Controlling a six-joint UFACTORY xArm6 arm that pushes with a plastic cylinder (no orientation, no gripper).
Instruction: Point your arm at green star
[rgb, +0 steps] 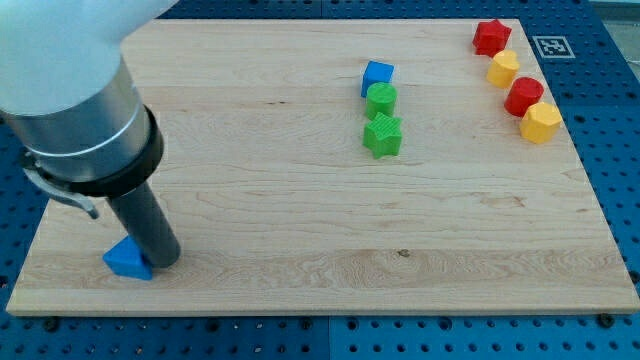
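Observation:
The green star (383, 135) lies on the wooden board (300, 230), right of centre near the view's top. A green cylinder (381, 99) sits just above it and a blue cube (377, 76) above that, the three in a tight column. My tip (163, 260) rests at the view's bottom left, far to the left of and below the green star. It touches the right side of a blue triangle block (127, 260).
At the view's top right stand a red star (491, 36), a yellow block (503, 68), a red block (523, 96) and a yellow block (541, 122) in a slanted line. The arm's wide grey body (70, 90) covers the board's top left corner.

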